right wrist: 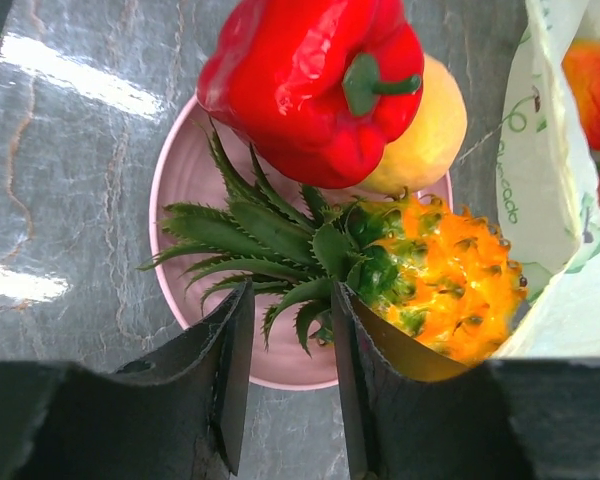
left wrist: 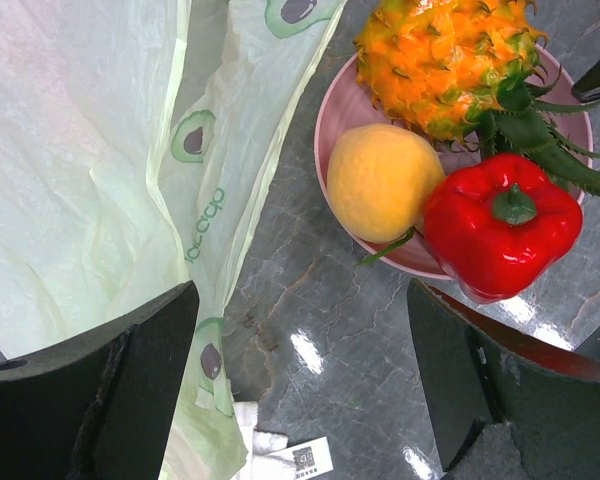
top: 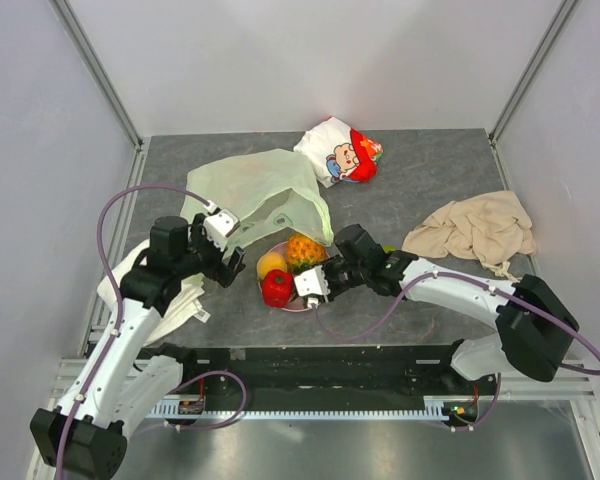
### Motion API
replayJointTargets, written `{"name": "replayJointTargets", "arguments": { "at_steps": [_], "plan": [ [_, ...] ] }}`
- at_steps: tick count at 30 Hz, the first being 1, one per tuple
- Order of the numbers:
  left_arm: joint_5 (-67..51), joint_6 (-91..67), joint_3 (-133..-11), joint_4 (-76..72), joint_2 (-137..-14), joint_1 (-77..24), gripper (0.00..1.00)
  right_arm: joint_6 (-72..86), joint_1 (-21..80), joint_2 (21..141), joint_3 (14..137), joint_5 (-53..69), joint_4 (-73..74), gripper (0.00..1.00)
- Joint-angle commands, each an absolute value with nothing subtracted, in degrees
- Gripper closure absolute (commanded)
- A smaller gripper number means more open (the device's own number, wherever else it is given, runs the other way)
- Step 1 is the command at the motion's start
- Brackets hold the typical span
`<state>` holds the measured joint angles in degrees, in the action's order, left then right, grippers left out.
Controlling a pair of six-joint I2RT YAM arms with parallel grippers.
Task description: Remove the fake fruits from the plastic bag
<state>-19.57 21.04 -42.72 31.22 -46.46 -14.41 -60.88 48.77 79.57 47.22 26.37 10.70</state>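
Pineapple (right wrist: 450, 280) on pink plate (right wrist: 180, 190), crown under closing right fingers (right wrist: 220, 380); left fingers (left wrist: 130, 380) spread wide beside plastic bag (left wrist: 80, 150).

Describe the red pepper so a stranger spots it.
On the table, beside the pale-green plastic bag, sits a pink plate. On the plate's near side lies the pepper: glossy red, green stem, unlike the orange pineapple and yellow fruit beside it.

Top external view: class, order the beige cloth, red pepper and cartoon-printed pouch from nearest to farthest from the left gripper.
1. Red pepper, just right of the left gripper.
2. Cartoon-printed pouch, at the back, centre.
3. Beige cloth, far right side.
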Motion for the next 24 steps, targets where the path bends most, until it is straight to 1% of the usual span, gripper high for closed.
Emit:
{"name": "replayJointTargets", "arguments": {
  "at_steps": [1,4,8,12,15,16,18,19,20,21,24],
  "plan": [
    [-20.8,19.5,-42.6,30.5,-46.1,-13.8,0.08,-59.4,49.1,81.4,46.9,24.4,7.0,0.57],
    [-20.9,19.6,-42.6,30.4,-46.3,-13.8,0.08,-59.1,49.1,82.6,47.3,22.2,6.2,0.59],
    [-21.1,19.5,-42.4,30.3,-46.4,-13.6,0.08,-58.4,49.4,83.7,47.6,19.3,5.3,0.65],
    [-21.4,19.5,-42.5,30.1,-46.7,-13.7,0.08,-57.9,49.8,84.3,47.3,16.9,4.6,0.67],
    [-21.4,19.7,-42.4,30.1,-46.8,-13.6,0.08,-57.2,50.4,85.0,47.0,14.9,3.7,0.76],
    [-21.4,19.8,-42.4,30.1,-47.0,-13.6,0.08,-56.3,50.6,85.3,47.2,14.3,3.3,0.83],
    [-21.9,19.9,-42.1,30.1,-47.0,-13.6,0.08,-55.2,50.5,85.4,48.3,13.8,3.9,0.86],
    [-22.1,20.2,-42.1,30.3,-47.0,-13.6,0.08,-54.5,50.5,85.3,48.9,13.6,5.3,0.91],
    [-22.6,20.3,-41.9,30.3,-47.0,-13.6,0.09,-54.1,50.5,85.2,49.6,13.2,6.2,0.94],
    [-23.0,20.5,-41.7,30.3,-47.0,-13.6,0.09,-53.6,50.5,84.5,51.0,13.1,7.2,1.00],
    [-23.6,20.6,-41.2,30.3,-47.2,-13.6,0.09,-51.1,50.4,82.4,53.8,13.4,11.6,1.00]
  ]
}}
